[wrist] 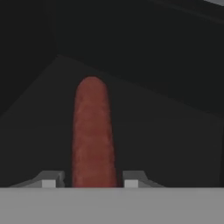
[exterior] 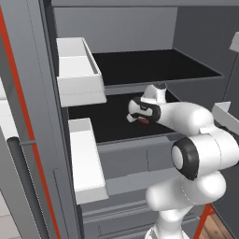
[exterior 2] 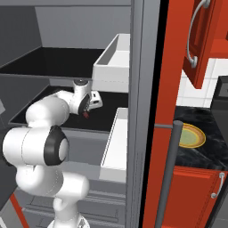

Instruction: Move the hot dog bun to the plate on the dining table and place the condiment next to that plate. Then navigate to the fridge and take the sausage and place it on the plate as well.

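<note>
I have the two-finger gripper [wrist: 90, 180] deep on the black lower fridge shelf [exterior: 112, 126], the thin reddish-brown sausage [wrist: 92, 131] running toward twelve o'clock between its tips, little room either side. The black upper shelf [exterior: 154, 65] roofs the arm closely. White door bins [exterior: 79, 70] crowd nine o'clock in the left base view. Beyond the sausage the dark shelf floor lies bare.

The white arm rose from the base, bent at its dark-ringed elbow and reached forward and low, forearm near level. The wrist tipped down at the far end, carrying the claw [exterior: 141, 119] with it. Its two fingertips [wrist: 49, 180] stood a little apart, one on each side of the sausage [wrist: 92, 131], close against it.
</note>
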You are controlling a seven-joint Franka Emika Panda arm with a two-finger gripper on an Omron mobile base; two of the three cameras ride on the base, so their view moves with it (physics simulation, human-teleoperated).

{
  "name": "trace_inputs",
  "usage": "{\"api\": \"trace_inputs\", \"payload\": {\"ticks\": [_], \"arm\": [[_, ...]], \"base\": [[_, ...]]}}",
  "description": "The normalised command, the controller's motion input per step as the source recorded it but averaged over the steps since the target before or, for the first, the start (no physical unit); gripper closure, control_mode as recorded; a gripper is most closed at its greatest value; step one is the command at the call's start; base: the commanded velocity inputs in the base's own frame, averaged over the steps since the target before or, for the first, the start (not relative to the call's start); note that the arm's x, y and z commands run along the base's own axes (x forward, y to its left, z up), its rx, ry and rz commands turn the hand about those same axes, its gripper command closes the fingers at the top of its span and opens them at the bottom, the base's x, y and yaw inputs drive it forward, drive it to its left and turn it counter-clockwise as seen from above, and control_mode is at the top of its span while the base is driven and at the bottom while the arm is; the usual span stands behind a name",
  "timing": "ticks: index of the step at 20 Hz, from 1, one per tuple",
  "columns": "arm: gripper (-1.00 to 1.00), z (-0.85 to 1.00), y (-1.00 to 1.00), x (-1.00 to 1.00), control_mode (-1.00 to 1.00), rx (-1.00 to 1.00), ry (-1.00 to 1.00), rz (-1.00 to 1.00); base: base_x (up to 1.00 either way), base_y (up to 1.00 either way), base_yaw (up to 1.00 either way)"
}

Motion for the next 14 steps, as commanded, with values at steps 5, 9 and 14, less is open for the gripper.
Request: {"api": "trace_inputs", "payload": {"ticks": [5,9,14], "arm": [[1.00,-0.33,0.00,-0.12,-1.00,0.00,0.02,0.00],[1.00,-0.20,0.00,-0.60,-1.00,0.00,-0.11,0.00],[1.00,-0.04,0.00,-0.85,-1.00,0.04,-0.21,0.00]], "base": [[0.00,0.00,0.00],[0.00,0.00,0.00],[0.00,0.00,0.00]]}}
